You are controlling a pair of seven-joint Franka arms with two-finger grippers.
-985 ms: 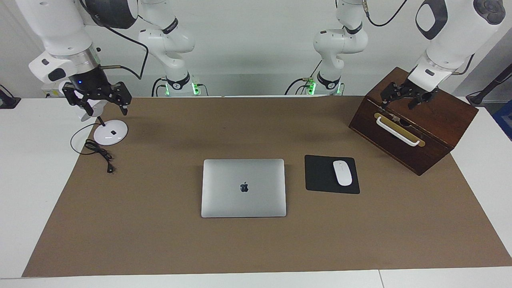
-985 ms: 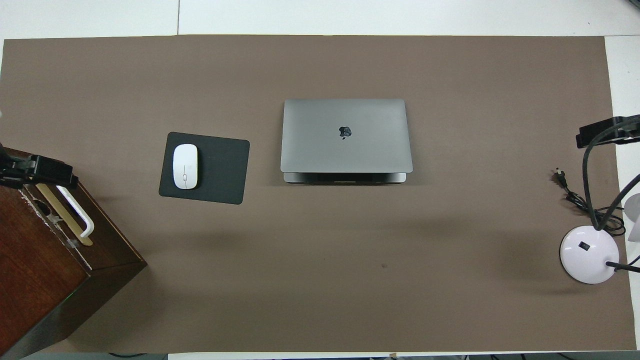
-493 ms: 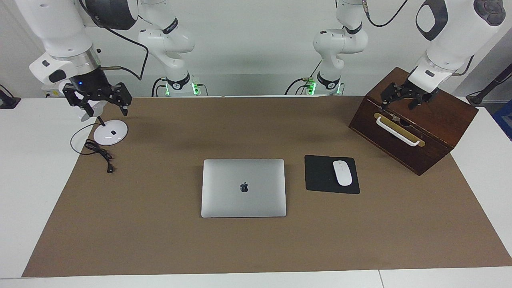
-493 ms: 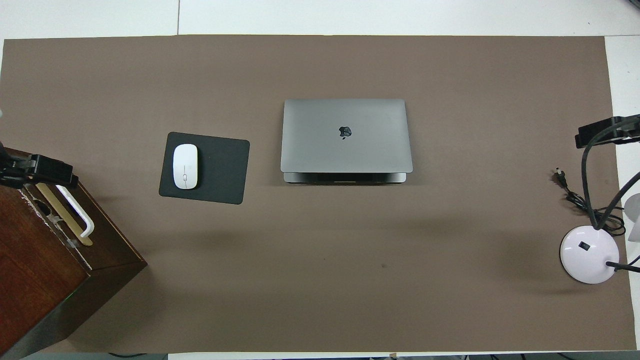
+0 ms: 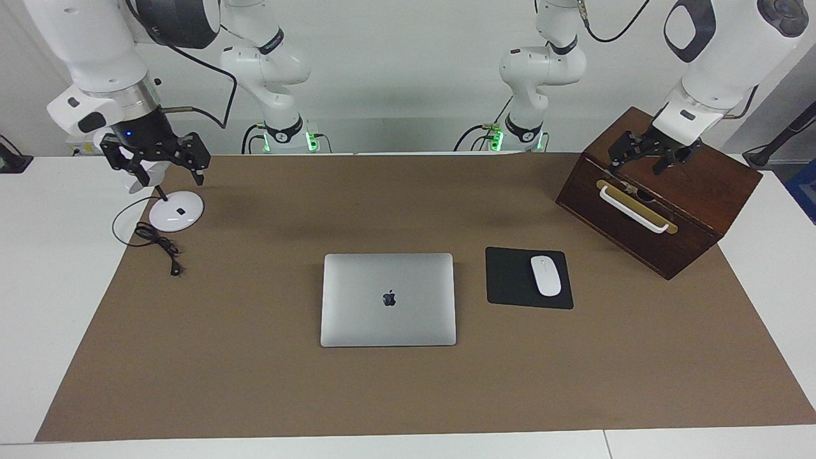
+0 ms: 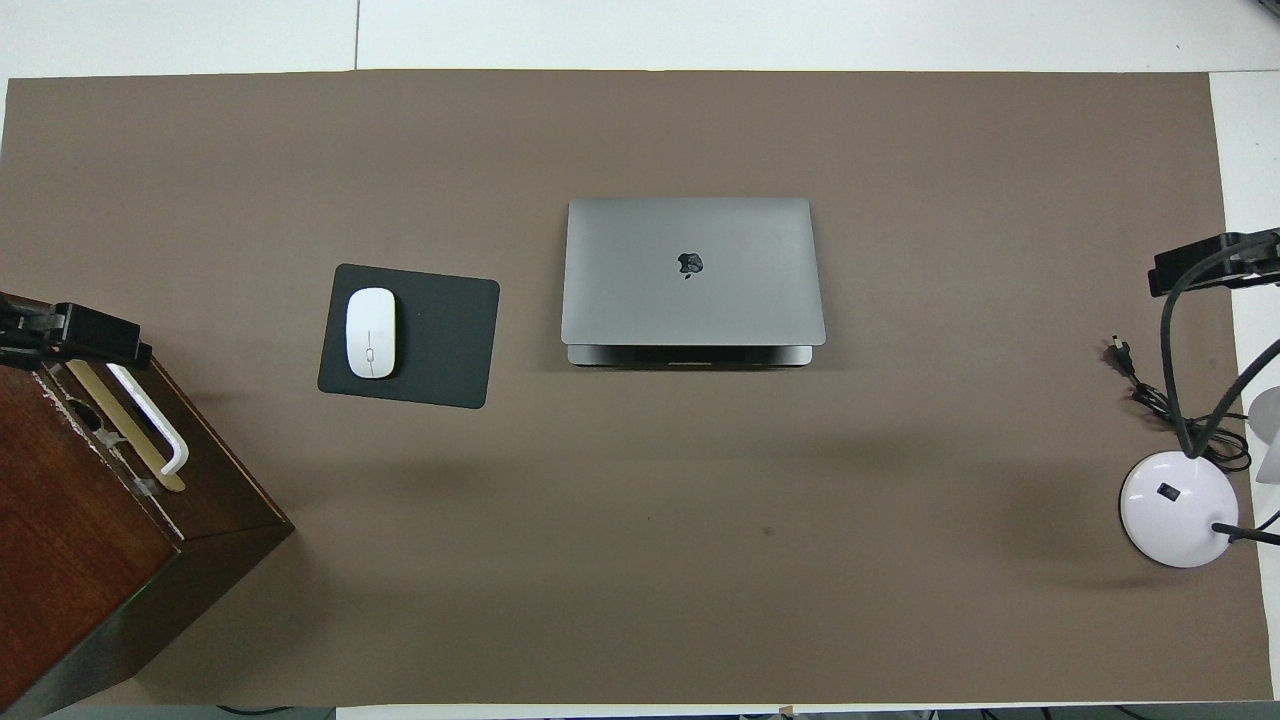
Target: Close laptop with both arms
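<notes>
Your thin silver-grey metal laptop (image 5: 388, 299) lies closed on the table (image 5: 255, 382). Left pincer (image 5: 650, 155) hangs spread over the dark wooden box (image 5: 688, 210). Right pincer (image 5: 156, 155) hangs spread near the white round lamp base (image 5: 176, 211).

The scene is lit evenly and brightly from above. Soft, broad shadows are cast on the brown mat (image 5: 255, 382) nearer to the robots than the closed silver-grey metal laptop (image 5: 388, 299). A mild sheen is seen on its lid. Both views are rendered sharp, without noticeable edge distortion.
</notes>
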